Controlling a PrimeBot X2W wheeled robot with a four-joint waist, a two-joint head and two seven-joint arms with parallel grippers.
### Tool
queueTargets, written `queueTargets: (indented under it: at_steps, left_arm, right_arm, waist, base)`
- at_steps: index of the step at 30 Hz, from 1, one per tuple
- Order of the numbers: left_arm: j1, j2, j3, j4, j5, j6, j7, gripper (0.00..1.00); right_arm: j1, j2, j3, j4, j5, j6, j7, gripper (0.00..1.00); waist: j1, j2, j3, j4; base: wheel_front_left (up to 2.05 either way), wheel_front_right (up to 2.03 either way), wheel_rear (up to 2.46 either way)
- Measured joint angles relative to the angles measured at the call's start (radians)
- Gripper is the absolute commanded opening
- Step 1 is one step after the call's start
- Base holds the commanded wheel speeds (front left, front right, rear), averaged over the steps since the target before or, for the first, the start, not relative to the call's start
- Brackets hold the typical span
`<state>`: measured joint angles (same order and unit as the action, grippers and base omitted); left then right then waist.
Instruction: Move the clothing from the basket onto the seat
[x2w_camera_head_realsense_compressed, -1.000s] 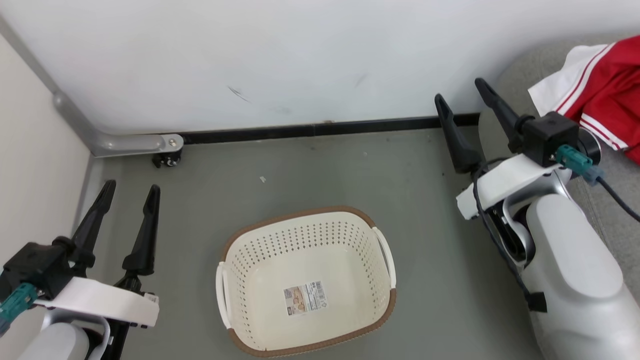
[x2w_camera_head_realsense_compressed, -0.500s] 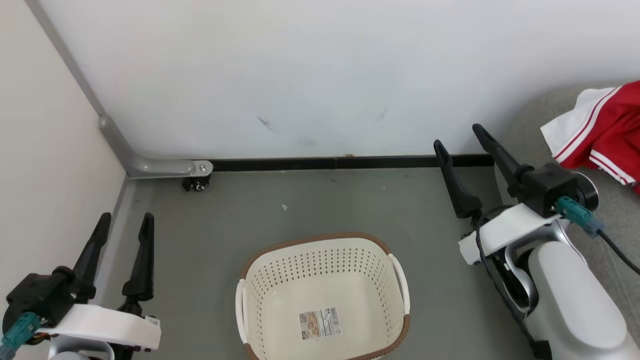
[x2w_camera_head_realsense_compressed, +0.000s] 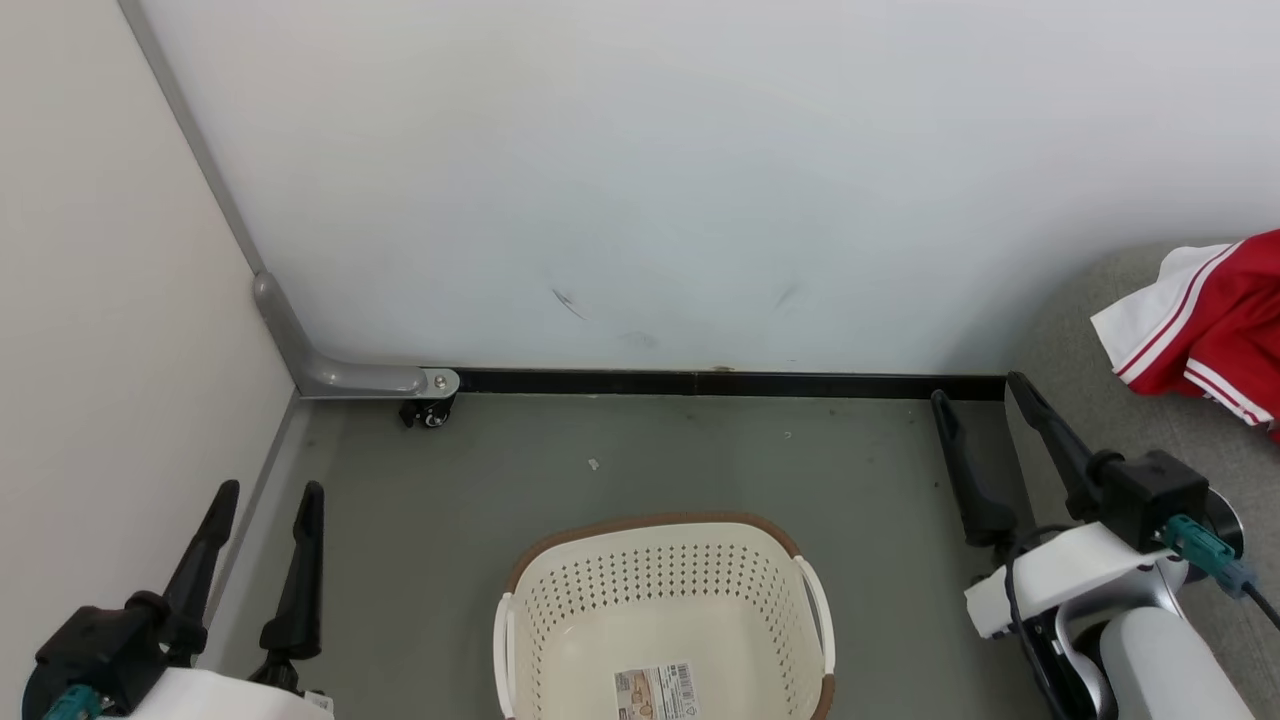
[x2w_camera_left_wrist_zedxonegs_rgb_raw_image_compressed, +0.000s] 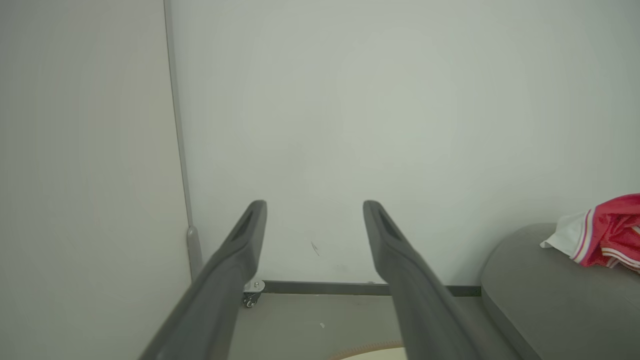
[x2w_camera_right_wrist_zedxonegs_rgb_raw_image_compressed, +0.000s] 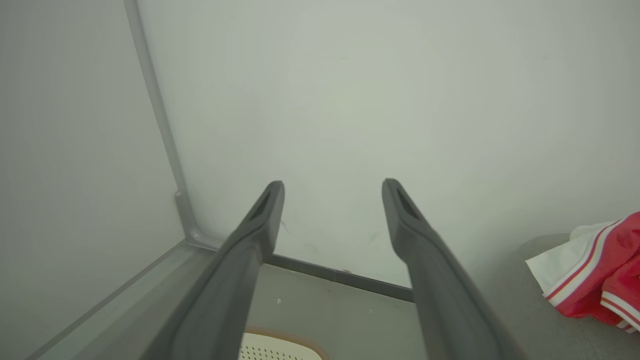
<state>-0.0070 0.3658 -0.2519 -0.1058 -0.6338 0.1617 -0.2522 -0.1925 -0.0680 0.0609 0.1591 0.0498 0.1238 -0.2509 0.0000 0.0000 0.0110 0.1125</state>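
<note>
Basket (x2w_camera_head_realsense_compressed: 655, 521) stands on the grey floor (x2w_camera_head_realsense_compressed: 500, 470), and its bare bottom shows a printed label (x2w_camera_head_realsense_compressed: 657, 692). My left pincer (x2w_camera_head_realsense_compressed: 271, 495) hangs left of the basket, well apart from it, with its fingers spread wide and only air between them. My right pincer (x2w_camera_head_realsense_compressed: 977, 390) hangs right of the basket, between it and the seat (x2w_camera_head_realsense_compressed: 1100, 410), equally wide and carrying nothing. The seat is grey with a rounded edge and stands right of the basket, against the white wall (x2w_camera_head_realsense_compressed: 650, 200). The clothing (x2w_camera_head_realsense_compressed: 1215, 320), red with a white panel and striped trim, lies bunched on the seat, right of and beyond the basket and well apart from it. A black baseboard (x2w_camera_head_realsense_compressed: 720, 383) runs beyond the basket. Beyond it to the left sits a small caster (x2w_camera_head_realsense_compressed: 430, 415) under a grey bracket.
</note>
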Motion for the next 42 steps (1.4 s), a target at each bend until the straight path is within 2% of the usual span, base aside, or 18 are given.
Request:
queueTargets:
  at_steps: [8, 16, 42]
  left_arm:
    - [0.071, -0.019, 0.014, 0.005, 0.024, -0.040, 0.000, 1.00]
    - [0.112, -0.026, 0.038, 0.006, 0.047, -0.058, 0.000, 1.00]
    - [0.131, -0.079, 0.087, 0.007, 0.089, -0.113, 0.000, 1.00]
  right_arm:
    - [0.106, 0.009, -0.046, -0.046, 0.000, 0.000, 0.000, 1.00]
    - [0.169, 0.017, -0.082, -0.079, 0.000, 0.000, 0.000, 1.00]
    - [0.196, 0.025, -0.087, -0.144, -0.008, 0.000, 0.000, 1.00]
  waist:
    - [0.0000, 0.0000, -0.042, 0.006]
    - [0.0000, 0.0000, -0.057, -0.011]
    - [0.0000, 0.0000, -0.042, -0.067]
  base:
    - [0.00, 0.00, 0.00]
    - [0.00, 0.00, 0.00]
    - [0.00, 0.00, 0.00]
